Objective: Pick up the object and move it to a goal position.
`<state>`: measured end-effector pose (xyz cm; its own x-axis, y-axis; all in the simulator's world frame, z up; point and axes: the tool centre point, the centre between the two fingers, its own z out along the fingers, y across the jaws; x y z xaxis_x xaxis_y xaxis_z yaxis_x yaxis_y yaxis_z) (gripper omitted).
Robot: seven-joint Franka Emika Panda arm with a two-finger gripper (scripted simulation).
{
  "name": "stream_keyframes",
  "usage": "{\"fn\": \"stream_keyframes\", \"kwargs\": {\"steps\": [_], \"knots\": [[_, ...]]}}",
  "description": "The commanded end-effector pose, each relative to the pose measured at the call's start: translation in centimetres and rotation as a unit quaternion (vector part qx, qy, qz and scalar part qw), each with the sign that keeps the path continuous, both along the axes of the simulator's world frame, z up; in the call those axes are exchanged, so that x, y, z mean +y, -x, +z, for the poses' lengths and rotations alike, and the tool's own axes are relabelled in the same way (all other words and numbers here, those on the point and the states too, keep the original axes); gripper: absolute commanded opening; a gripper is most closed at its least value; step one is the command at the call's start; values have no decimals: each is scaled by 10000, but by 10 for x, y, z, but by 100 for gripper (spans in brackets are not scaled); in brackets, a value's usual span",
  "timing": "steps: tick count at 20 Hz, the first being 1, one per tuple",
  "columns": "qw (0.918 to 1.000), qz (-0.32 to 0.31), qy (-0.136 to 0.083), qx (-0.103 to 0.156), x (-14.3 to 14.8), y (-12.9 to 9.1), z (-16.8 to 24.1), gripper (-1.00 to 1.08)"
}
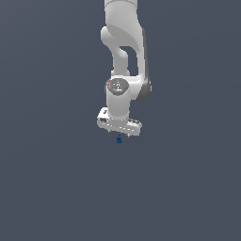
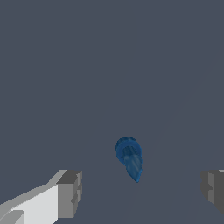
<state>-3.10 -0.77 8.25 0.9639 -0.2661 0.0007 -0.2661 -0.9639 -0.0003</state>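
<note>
The object (image 1: 118, 139) is a tiny blue bottle-shaped item, seen in the exterior view just below the white hand of my arm. In the wrist view the object (image 2: 129, 156) shows as a blue rounded body with a lighter tapered end, lying between and ahead of my two fingers. My gripper (image 2: 142, 192) is open, with one grey fingertip (image 2: 70, 192) and the other fingertip (image 2: 214, 190) far apart and nothing between them. In the exterior view the gripper (image 1: 119, 132) hangs right above the object, and its fingers are hard to make out.
A plain dark grey surface (image 1: 56, 188) fills both views. No other objects or edges show.
</note>
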Motion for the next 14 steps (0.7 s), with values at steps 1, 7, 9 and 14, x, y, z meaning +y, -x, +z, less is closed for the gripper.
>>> {"fn": "stream_keyframes", "kwargs": {"steps": [1,7,9,14], "knots": [[10000,-3,0,5,0,1,-11,100],[10000,-15,1,4,0,1,-36,100],[10000,-19,1,4,0,1,-39,100],[10000,-19,1,4,0,1,-40,-100]]}}
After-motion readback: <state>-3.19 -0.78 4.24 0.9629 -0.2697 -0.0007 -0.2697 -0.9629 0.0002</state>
